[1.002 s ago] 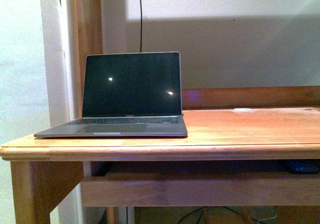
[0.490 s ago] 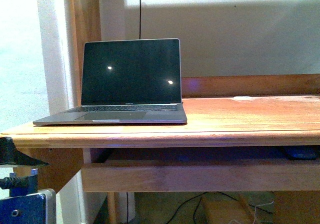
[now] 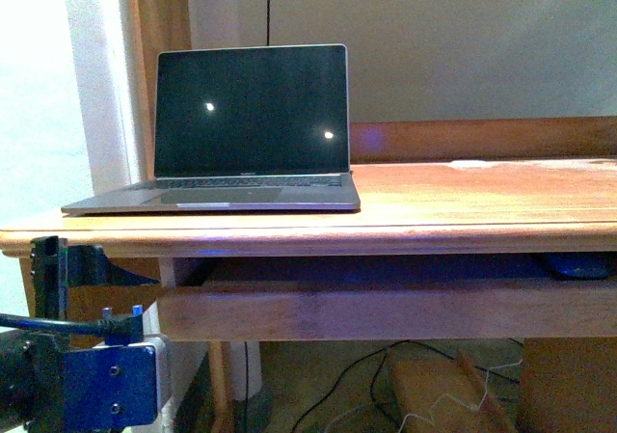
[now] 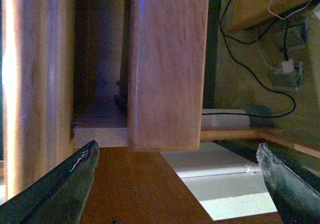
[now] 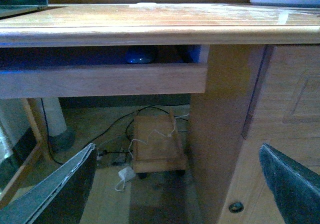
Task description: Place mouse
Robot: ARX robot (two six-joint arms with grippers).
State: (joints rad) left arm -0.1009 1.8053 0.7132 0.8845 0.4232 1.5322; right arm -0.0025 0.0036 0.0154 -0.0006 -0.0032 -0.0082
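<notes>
A small dark domed shape, the mouse [image 5: 139,58], lies on the recessed shelf under the desk top, lit bluish. In the front view the mouse [image 3: 576,264] shows as a dark lump at the shelf's right end. My right gripper [image 5: 175,184] is open and empty, well short of the desk and below the shelf; it is out of the front view. My left gripper [image 3: 60,259] is raised at the desk's left corner, open, with nothing between its fingers [image 4: 55,189]. It faces the desk's front rail [image 4: 167,64].
An open grey laptop [image 3: 241,129] with a dark screen stands on the left of the wooden desk top [image 3: 482,202]. Under the desk are cables and a wooden box [image 5: 157,141]. A wooden cabinet side [image 5: 235,134] stands close to the right gripper.
The left arm has come up into the front view at the lower left. The desk and laptop sit higher in the picture than before.
</notes>
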